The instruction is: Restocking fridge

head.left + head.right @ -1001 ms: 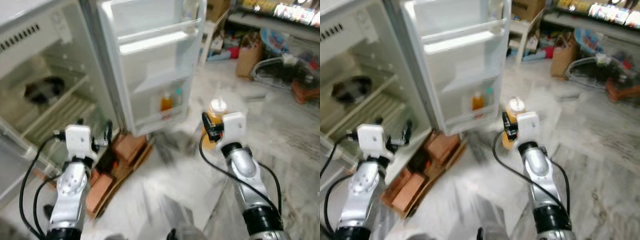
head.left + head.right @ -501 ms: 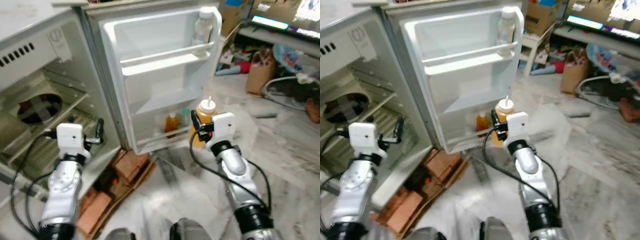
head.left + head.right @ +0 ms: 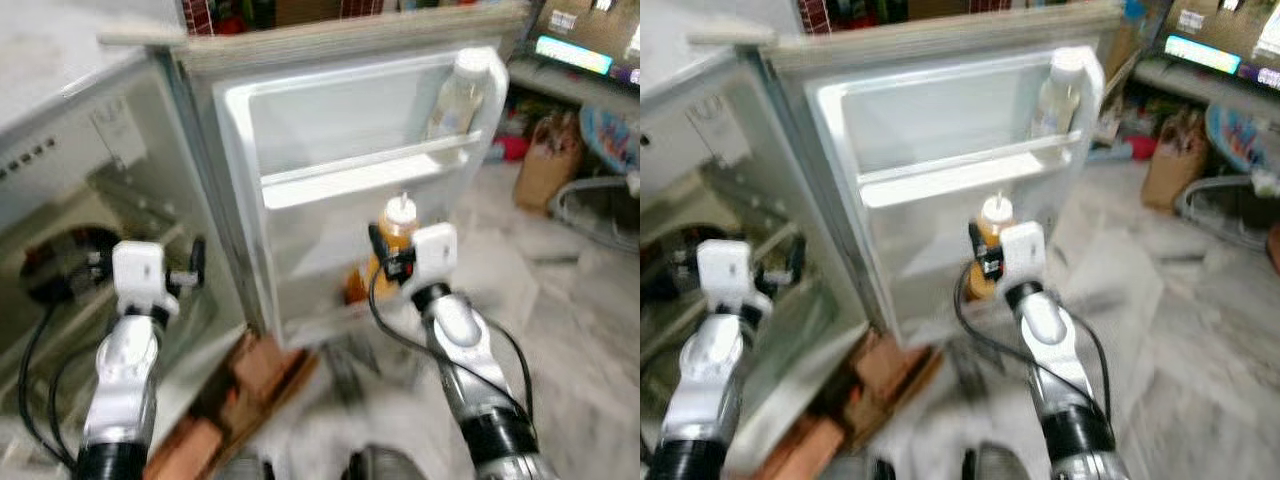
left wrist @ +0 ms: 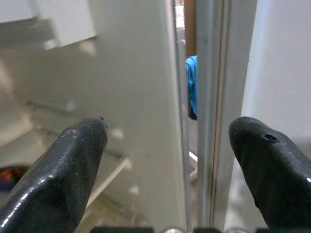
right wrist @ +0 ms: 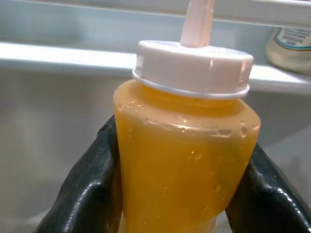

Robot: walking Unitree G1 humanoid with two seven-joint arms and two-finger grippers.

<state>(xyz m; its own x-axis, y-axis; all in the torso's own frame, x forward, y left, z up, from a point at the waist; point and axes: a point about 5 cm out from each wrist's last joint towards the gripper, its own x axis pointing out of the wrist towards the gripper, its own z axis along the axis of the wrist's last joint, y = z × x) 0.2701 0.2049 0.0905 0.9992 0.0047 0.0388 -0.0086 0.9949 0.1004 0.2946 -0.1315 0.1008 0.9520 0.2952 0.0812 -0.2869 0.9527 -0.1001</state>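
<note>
Upper door shelf: white rail across the open fridge door; a pale capped bottle stands at its right end.
Floor: light marbled stone; reddish bricks lie near the fridge's base, left of centre.

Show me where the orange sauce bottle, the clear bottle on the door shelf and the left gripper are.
orange sauce bottle (image 5: 184, 160): right wrist view, its body.
clear bottle (image 3: 455, 95): left eye view, its body.
left gripper (image 4: 167, 165): left wrist view, midway between its fingertips.
</note>
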